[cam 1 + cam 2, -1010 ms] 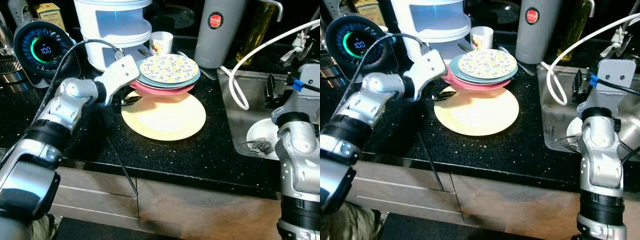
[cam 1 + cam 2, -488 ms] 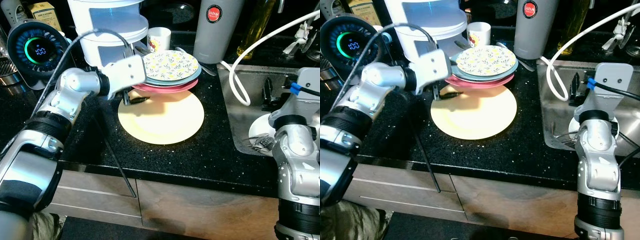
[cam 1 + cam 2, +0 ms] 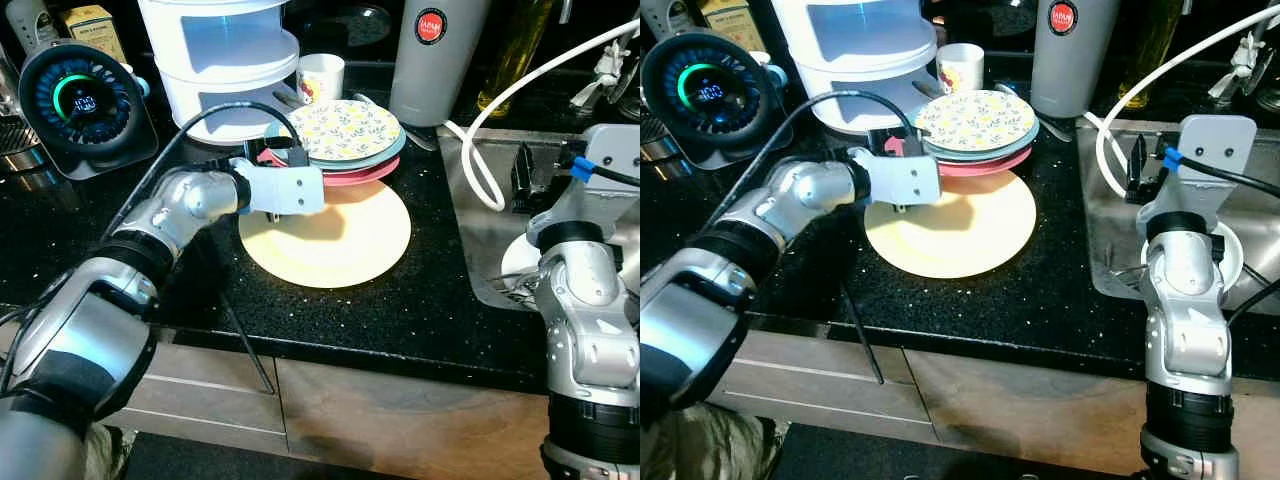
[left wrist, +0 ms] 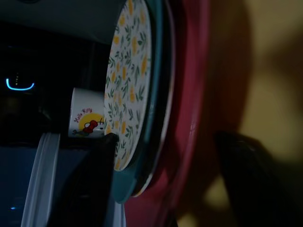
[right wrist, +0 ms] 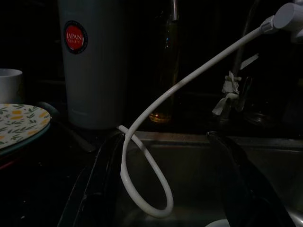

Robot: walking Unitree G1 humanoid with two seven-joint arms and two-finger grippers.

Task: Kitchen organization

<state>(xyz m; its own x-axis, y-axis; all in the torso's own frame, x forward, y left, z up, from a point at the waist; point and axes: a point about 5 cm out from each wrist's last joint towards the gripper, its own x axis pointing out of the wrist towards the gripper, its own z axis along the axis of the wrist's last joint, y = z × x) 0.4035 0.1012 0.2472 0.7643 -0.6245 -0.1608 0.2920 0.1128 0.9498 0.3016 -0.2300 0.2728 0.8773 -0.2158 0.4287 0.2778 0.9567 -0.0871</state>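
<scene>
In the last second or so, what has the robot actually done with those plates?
The left gripper swung in from beside the plate stack and now straddles its edge, one finger above and one below, still open. The yellow plate, mug and right gripper over the sink stayed put.

Home kitchen, sink (image 3: 480,240), stacked plates (image 3: 345,135)

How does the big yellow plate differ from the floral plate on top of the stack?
The yellow plate is plain and pale; the floral plate is white with a yellow and green pattern. The yellow plate looks wider and lies directly on the black counter; the floral plate sits raised on a teal plate and a red plate. The stack overlaps the yellow plate's far edge. Both are round and lie flat, near the left gripper.
</scene>
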